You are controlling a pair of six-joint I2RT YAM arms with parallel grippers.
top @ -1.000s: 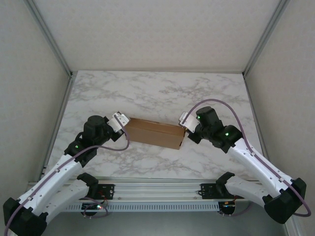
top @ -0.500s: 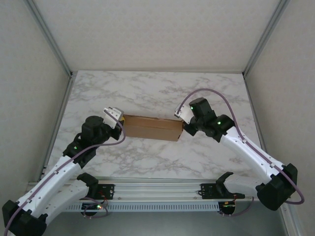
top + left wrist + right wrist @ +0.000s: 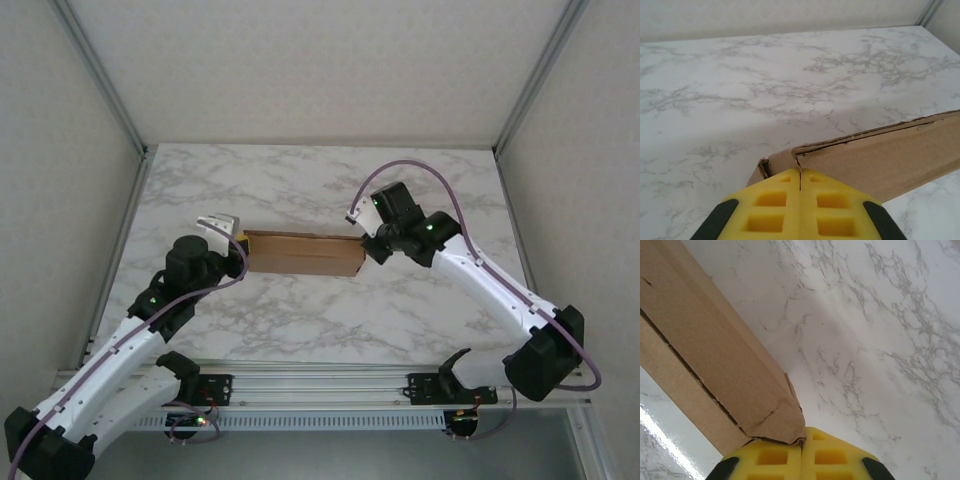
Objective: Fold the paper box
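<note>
The paper box point(image 3: 300, 255) is a flat, long brown cardboard shape held above the middle of the marble table, its upper edge torn and rough. My left gripper point(image 3: 241, 260) is shut, its yellow fingertips meeting at the box's left end corner point(image 3: 785, 161). My right gripper point(image 3: 365, 249) is shut too, its tips against the box's creased right end corner point(image 3: 785, 420). In the left wrist view my left gripper point(image 3: 800, 172) touches the paper box point(image 3: 890, 155). In the right wrist view my right gripper point(image 3: 802, 432) sits under the corner of the paper box point(image 3: 715, 355).
The marble table point(image 3: 320, 190) stretches to white walls at the back and sides, with metal frame posts point(image 3: 100, 75) in the corners. An aluminium rail point(image 3: 320, 385) carrying the arm bases runs along the near edge.
The right gripper moved toward the back of the table with the box between the grippers. The box swung from slanted to nearly level. Both grippers stayed shut.
</note>
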